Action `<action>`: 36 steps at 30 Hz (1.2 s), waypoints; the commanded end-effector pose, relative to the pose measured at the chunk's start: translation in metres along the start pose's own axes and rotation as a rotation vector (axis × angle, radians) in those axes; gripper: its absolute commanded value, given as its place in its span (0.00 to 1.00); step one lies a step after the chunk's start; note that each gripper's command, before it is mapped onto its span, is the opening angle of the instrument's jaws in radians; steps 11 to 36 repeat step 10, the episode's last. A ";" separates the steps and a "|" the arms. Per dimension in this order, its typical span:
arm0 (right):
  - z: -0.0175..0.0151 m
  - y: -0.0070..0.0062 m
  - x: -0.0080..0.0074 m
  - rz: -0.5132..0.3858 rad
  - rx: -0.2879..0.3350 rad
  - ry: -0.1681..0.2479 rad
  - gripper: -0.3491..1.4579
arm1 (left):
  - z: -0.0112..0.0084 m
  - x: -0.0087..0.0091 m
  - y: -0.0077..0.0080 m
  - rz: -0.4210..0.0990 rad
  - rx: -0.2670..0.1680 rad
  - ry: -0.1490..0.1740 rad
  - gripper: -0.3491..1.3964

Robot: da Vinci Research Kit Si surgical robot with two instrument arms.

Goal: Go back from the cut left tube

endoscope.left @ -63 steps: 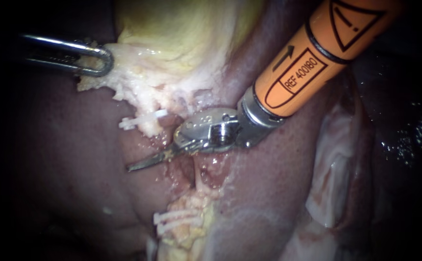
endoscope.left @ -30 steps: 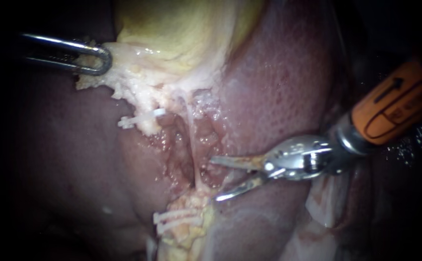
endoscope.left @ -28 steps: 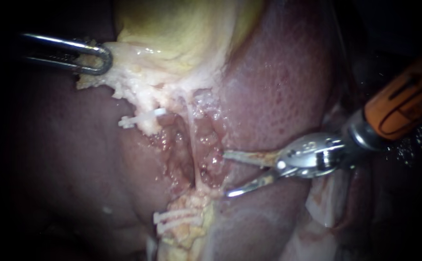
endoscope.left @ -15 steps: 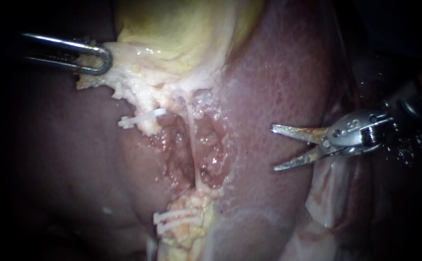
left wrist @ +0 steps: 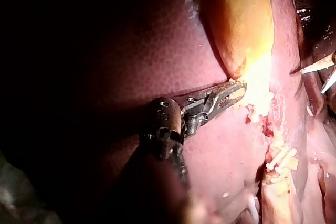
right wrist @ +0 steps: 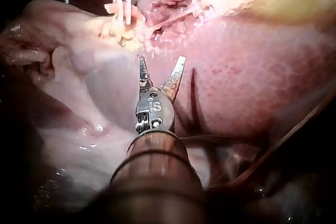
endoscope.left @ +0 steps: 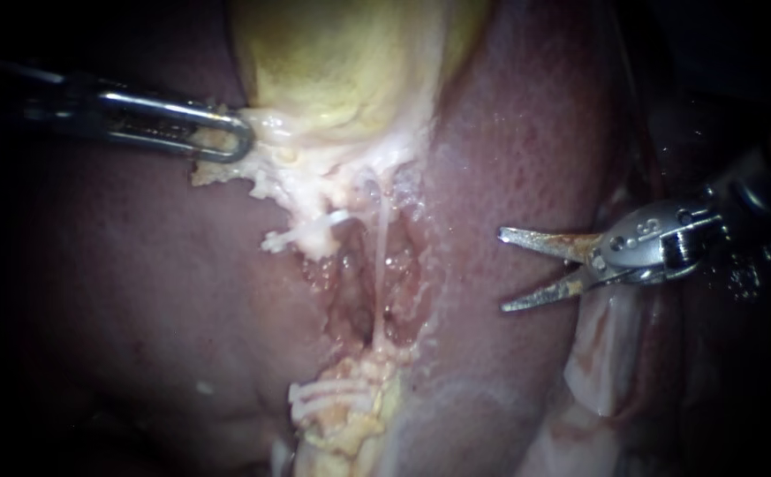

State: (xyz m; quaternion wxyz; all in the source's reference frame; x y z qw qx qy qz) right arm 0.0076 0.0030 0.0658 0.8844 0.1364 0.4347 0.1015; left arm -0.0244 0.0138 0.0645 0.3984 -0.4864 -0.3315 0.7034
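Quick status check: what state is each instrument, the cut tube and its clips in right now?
Left instrument: shut on pale tissue at the gallbladder edge.
Right instrument: open, holding nothing, over the liver, clear of the cut.
Left tube's upper stump: cut, carrying a clip.
Left tube's lower stump: cut, carrying clips.
Thin pale strand: uncut, spanning the gap.

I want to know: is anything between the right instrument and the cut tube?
Yes. A thin pale strand runs close beside the cut tube, between it and the right instrument; otherwise only bare liver.
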 end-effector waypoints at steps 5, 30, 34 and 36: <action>0.0000 0.0000 0.0000 0.000 0.003 0.001 0.99 | 0.0000 0.0000 0.0000 -0.001 0.002 -0.002 0.00; 0.0004 -0.0003 0.0001 -0.001 0.042 0.014 0.99 | -0.0005 0.0003 0.0002 -0.003 -0.002 -0.004 0.00; 0.0004 -0.0003 0.0001 -0.001 0.042 0.014 0.99 | -0.0005 0.0003 0.0002 -0.003 -0.002 -0.004 0.00; 0.0004 -0.0003 0.0001 -0.001 0.042 0.014 0.99 | -0.0005 0.0003 0.0002 -0.003 -0.002 -0.004 0.00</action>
